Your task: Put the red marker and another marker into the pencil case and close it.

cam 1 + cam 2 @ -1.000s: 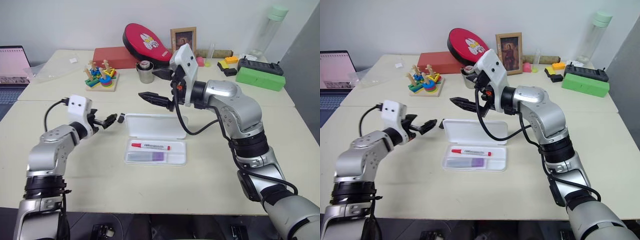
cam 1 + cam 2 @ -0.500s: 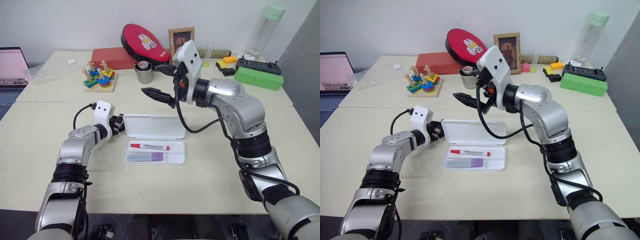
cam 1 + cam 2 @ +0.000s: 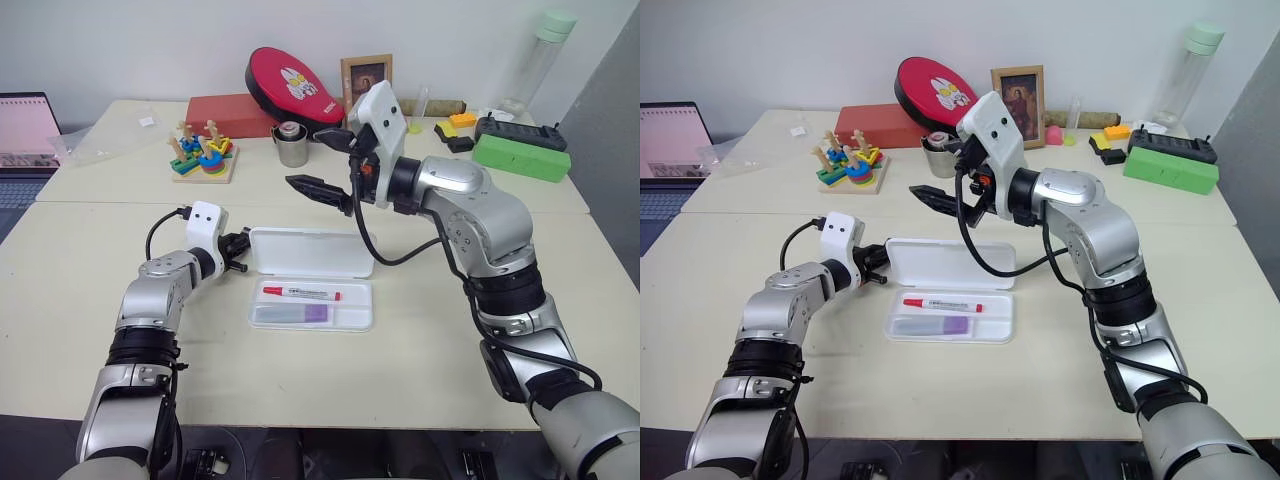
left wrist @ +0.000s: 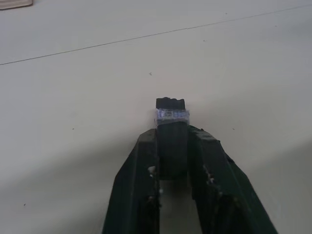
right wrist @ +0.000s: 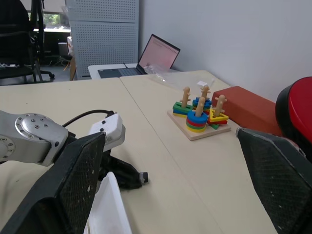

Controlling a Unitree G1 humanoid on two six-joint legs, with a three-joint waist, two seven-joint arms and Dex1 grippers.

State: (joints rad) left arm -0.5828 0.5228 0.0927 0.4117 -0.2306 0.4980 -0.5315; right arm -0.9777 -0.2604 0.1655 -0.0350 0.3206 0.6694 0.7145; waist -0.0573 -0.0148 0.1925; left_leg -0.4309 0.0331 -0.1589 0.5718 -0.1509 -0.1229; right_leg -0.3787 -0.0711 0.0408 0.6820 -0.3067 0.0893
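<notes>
Left gripper (image 3: 240,250) sits low at the left end of the pencil case's lid, fingers clenched; the left wrist view shows them pinched on a small black tab (image 4: 171,109) with a pale band, which I cannot identify for certain. Just beside it, the pencil case (image 3: 312,278) lies open on the surface (image 3: 420,370): lid folded back flat on the far side, tray on the near side. Inside the tray, the red marker (image 3: 300,293) lies lengthwise along the far wall and the lavender marker (image 3: 290,314) lies parallel to it on the near side, the two close together. Both markers look loaded, so judged step: putting the small black tab into the case. Right gripper (image 3: 325,165) hangs well above and behind the lid, jaws spread wide, nothing between them. Next move, as I judge it: the left gripper must lift the small black tab and carry it over to the open tray.
</notes>
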